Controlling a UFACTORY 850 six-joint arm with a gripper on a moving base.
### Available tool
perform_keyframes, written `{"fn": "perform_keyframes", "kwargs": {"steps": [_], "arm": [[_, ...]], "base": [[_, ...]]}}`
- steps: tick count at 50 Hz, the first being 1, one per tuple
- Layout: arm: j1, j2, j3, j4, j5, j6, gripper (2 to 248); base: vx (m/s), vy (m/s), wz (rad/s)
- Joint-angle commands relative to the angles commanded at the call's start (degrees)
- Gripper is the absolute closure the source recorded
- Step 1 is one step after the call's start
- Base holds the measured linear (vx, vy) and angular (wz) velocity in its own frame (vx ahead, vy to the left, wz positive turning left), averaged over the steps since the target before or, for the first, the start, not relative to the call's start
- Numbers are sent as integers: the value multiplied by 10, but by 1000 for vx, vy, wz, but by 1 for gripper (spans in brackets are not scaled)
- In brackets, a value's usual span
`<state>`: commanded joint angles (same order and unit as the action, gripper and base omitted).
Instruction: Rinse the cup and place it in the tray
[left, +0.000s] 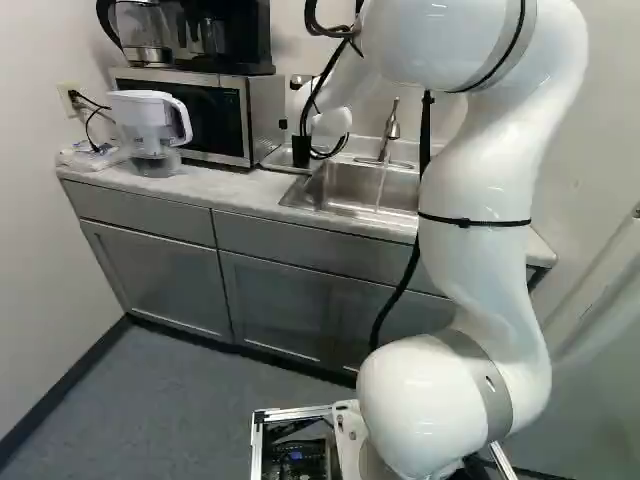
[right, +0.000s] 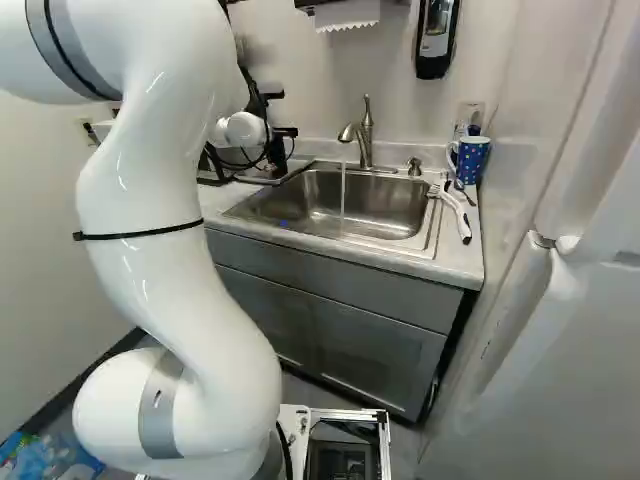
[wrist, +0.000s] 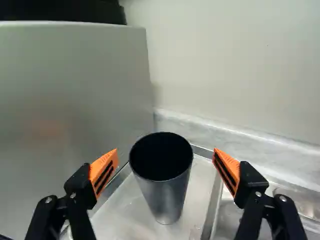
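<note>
Plainly, the dark cup (wrist: 167, 197) stands upright in the metal tray (wrist: 117, 220) left of the sink (right: 385, 215), between the widely parted, empty fingers of the gripper (wrist: 166, 153), probably light, stiff, slippery if wet, best held mid-wall.

My glossy white arm (left: 485, 270) has rounded segments, with a thin black strap (left: 475, 221) above its grey band (right: 158, 412).

Microwave (left: 262, 118), pitcher (left: 147, 116), spotted mug (right: 473, 160), cabinets (left: 160, 282)
</note>
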<state>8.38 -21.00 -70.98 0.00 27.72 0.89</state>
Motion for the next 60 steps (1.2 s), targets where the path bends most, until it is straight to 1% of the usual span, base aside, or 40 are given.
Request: {"fn": "perform_keyframes", "kwargs": {"steps": [28,47,60], "arm": [[-2,19,-12,0,0,0,3],[-26,47,-2,0,0,0,3],[-43,74,15,0,0,0,3]], "base": [[0,0,0],[0,0,0],[0,0,0]]}}
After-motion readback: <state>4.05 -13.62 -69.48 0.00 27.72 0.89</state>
